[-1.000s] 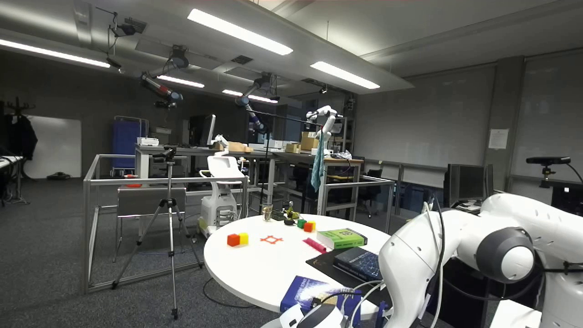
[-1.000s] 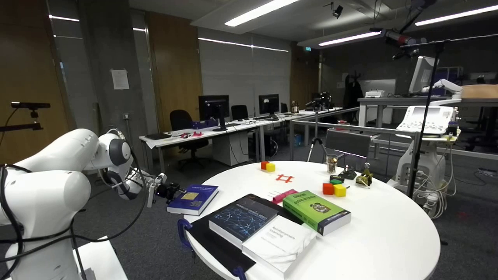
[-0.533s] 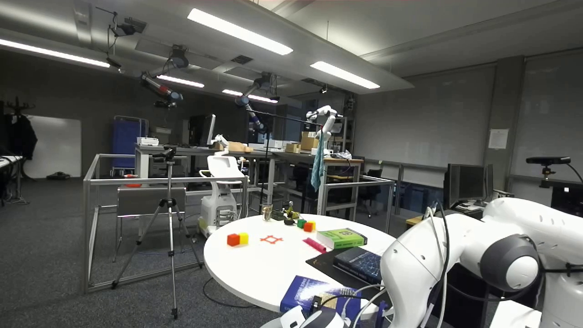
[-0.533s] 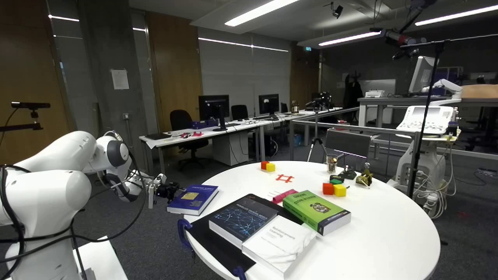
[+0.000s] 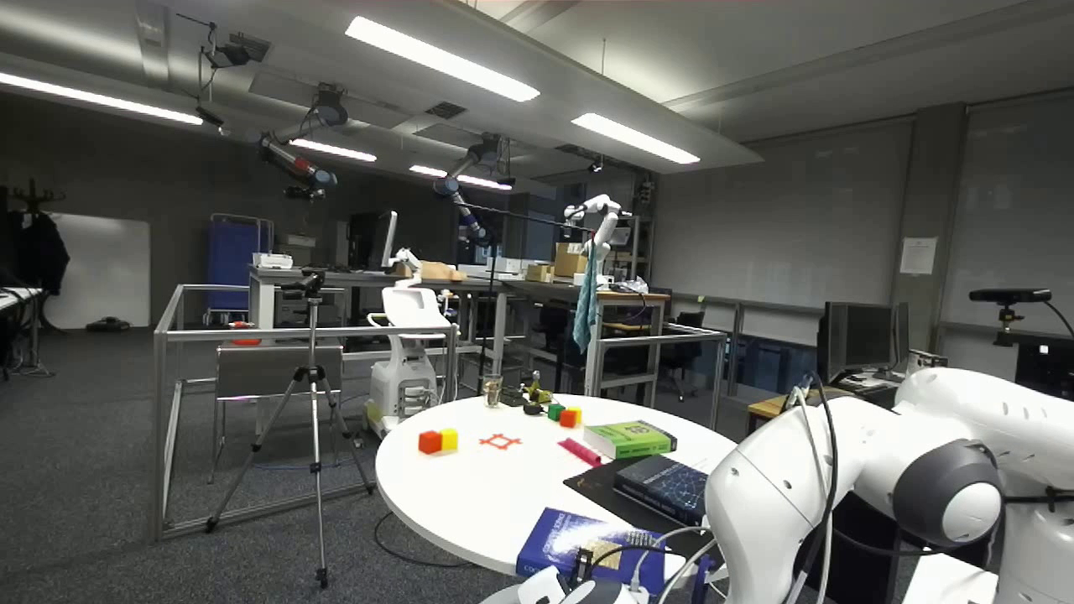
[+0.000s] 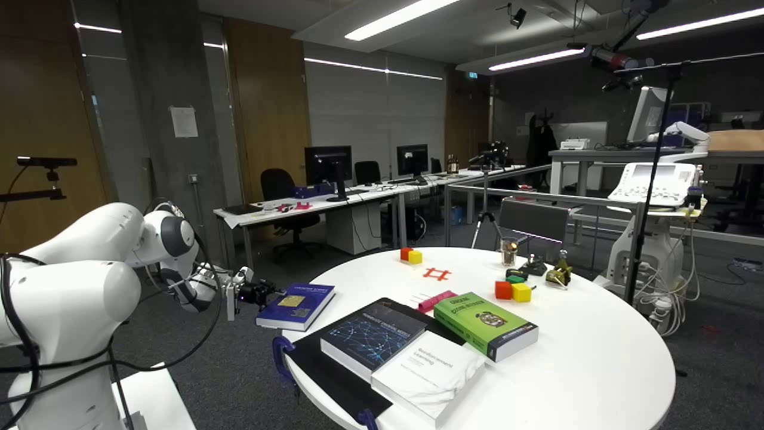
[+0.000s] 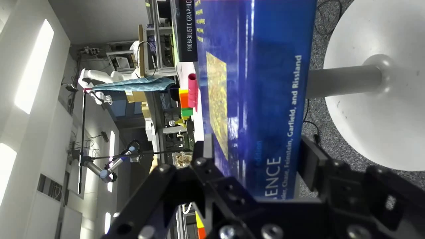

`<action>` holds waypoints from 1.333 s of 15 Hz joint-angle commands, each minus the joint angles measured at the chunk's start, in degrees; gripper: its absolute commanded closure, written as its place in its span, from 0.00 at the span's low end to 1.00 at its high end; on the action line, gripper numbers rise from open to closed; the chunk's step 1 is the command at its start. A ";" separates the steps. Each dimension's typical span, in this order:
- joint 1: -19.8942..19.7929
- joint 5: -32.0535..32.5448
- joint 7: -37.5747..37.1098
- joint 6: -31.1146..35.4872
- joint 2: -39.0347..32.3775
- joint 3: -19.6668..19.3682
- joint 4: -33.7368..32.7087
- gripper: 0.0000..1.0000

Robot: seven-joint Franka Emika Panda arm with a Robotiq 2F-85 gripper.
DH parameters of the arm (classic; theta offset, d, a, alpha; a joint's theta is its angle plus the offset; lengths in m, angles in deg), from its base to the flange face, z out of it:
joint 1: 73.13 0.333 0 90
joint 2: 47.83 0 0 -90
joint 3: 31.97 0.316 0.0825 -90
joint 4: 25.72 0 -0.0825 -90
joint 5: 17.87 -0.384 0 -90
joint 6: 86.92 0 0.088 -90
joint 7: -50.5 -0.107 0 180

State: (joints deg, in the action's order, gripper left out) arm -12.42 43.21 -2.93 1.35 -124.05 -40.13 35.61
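Blue, yellow-panelled hardback book (image 7: 265,89) jutted off the round white tabletop (image 6: 588,352).
I had the black two-fingered pincer (image 7: 257,147) apart around it, a gap above its cover.

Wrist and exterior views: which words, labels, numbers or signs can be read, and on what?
"ENCE" (start hidden): blue book, wrist view.
"edition": blue book.
"Chase, Feinstein, Garfield, and Rissland": blue book.
"PROBABILISTIC GRAPHIC" (cut off): black book, wrist view.
"Reinforcement Learning": white book, an exterior view.
"CODING INTERVIEW" (blurred): green book, same view.
Too small or blurred: wall notice, green sign, blue book's yellow print.
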 commanded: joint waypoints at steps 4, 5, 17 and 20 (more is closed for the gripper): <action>1.66 0.93 0.81 -3.52 -1.68 -1.49 -2.41 0.81; 1.88 0.86 0.97 -3.74 -1.80 -1.71 -2.50 0.82; 4.68 3.41 9.82 -11.43 -1.44 -4.78 -2.46 0.83; 4.47 3.02 10.97 -11.73 -1.12 -4.99 -2.80 0.83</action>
State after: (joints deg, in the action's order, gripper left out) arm -9.43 44.44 3.76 -5.01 -125.41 -42.66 34.72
